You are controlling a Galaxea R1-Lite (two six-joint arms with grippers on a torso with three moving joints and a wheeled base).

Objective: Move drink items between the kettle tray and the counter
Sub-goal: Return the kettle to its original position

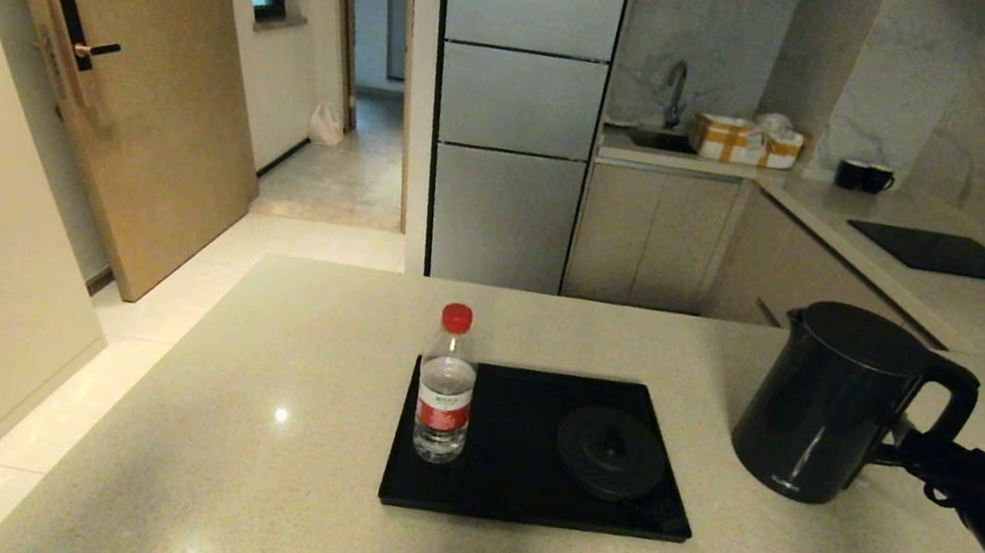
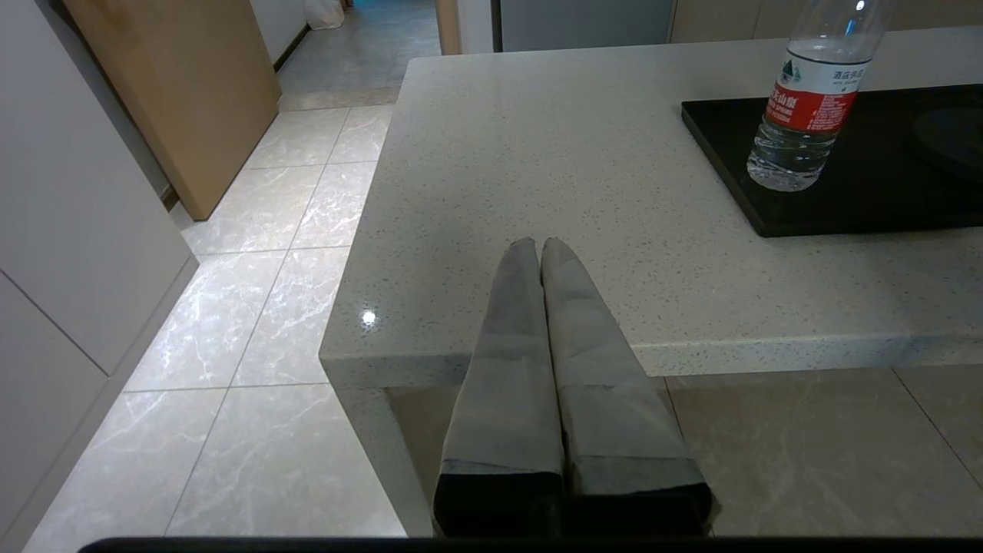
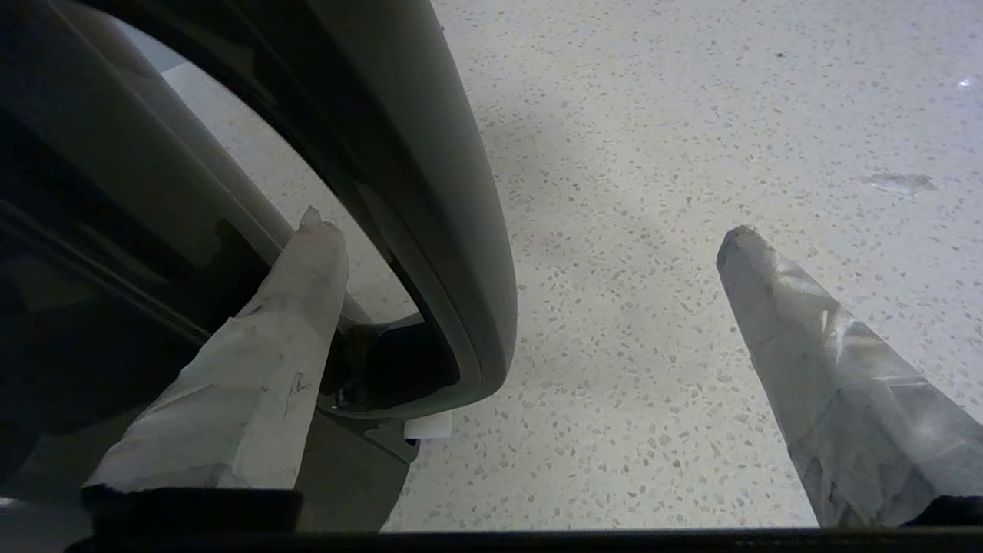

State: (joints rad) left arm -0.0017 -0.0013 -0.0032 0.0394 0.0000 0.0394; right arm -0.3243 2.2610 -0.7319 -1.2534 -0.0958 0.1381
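The tall matte black kettle (image 1: 829, 407) stands on the pale speckled counter (image 1: 264, 480), to the right of the glossy black tray (image 1: 506, 487). The tray's round base disc (image 1: 610, 452) is bare. The clear water bottle (image 1: 445, 390) with red cap stands upright on the tray's left part, also seen as the bottle (image 2: 806, 115) in the left wrist view. My right gripper (image 1: 896, 456) is open at the kettle's handle (image 3: 438, 192): one finger (image 3: 299, 322) is inside the loop, the other finger (image 3: 776, 307) is well outside it. My left gripper (image 2: 540, 246) is shut and empty, low at the counter's near left corner.
Two small black mugs (image 1: 863, 176) and a flat black cooktop panel (image 1: 944, 253) are on the far right worktop. A yellow-and-white box (image 1: 744, 141) sits by the sink tap (image 1: 676, 86). The counter's left edge drops to the tiled floor (image 2: 253, 307).
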